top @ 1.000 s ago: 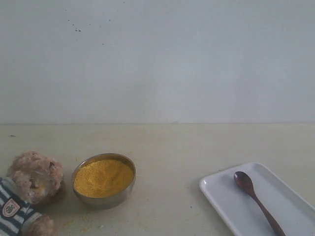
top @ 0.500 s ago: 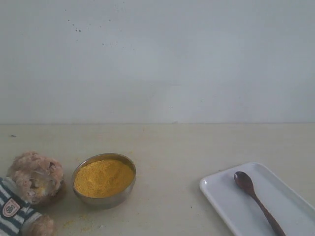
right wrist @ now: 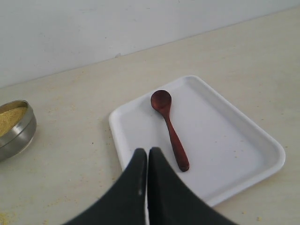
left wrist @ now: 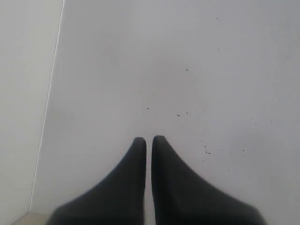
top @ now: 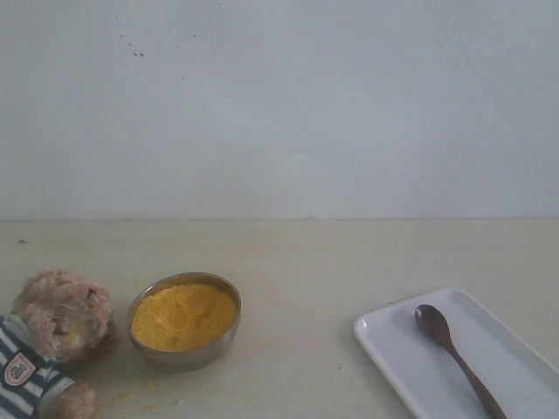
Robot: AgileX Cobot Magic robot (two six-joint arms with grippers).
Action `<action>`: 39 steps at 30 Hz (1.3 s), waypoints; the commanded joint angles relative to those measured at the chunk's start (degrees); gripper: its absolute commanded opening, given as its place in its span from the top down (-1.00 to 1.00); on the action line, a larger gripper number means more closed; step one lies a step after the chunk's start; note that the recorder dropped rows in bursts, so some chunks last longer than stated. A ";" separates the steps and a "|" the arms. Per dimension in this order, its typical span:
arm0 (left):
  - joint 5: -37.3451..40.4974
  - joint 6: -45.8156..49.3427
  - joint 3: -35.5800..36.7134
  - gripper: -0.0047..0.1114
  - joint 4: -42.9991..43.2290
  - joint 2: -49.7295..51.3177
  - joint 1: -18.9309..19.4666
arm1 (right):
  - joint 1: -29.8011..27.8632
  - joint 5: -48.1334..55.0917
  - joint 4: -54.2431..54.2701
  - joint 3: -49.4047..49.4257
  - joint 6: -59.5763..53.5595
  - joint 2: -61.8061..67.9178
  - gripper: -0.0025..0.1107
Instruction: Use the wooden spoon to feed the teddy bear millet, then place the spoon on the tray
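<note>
Saw a pale cream tabletop [top: 314,253], lightly speckled, ending at a plain white wall [top: 279,105]. Found the wooden spoon [top: 456,356] lying on the tray [top: 406,367] at near right, with the teddy bear [top: 57,319] at near left beside a steel bowl [top: 188,356] of millet [top: 183,316]. Noted left gripper [left wrist: 149,139] and right gripper [right wrist: 147,151] both clenched, empty.

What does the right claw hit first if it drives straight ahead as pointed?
Likely the tray, close by the handle of the spoon; the shut right claw points down at it. Depth is unclear.
</note>
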 commanded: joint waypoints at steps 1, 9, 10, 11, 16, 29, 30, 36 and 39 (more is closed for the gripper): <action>0.73 -15.26 6.97 0.85 20.79 -7.55 -7.82 | -0.13 -0.44 -0.38 -0.04 -0.14 -0.21 0.96; -6.22 -14.83 18.56 0.85 7.11 -10.52 -12.84 | -0.13 -0.44 -0.38 -0.04 -0.14 -0.21 0.96; -6.48 -13.67 19.70 0.85 8.29 -10.52 -13.55 | -0.13 -0.44 -0.38 -0.04 -0.14 -0.21 0.96; -6.48 -11.52 20.56 0.85 9.18 -10.52 -13.89 | -0.13 -0.44 -0.38 -0.04 -0.14 -0.21 0.96; -9.15 -6.05 24.97 0.85 12.92 -10.52 -17.96 | -0.13 -0.44 -0.38 -0.04 -0.14 -0.21 0.96; -4.76 -2.92 26.09 0.85 21.10 -10.52 -23.10 | -0.13 -0.44 -0.38 -0.04 -0.14 -0.21 0.96; -4.33 -2.79 26.23 0.85 22.19 -10.52 -23.10 | -0.13 -0.44 -0.38 -0.04 -0.14 -0.21 0.96; -5.92 -10.32 31.46 0.85 23.92 -10.52 -23.10 | -0.13 -0.44 -0.38 -0.04 -0.14 -0.21 0.96; 3.74 -12.53 31.46 0.85 24.40 -10.52 -22.06 | -0.13 -0.44 -0.38 -0.04 -0.14 -0.21 0.96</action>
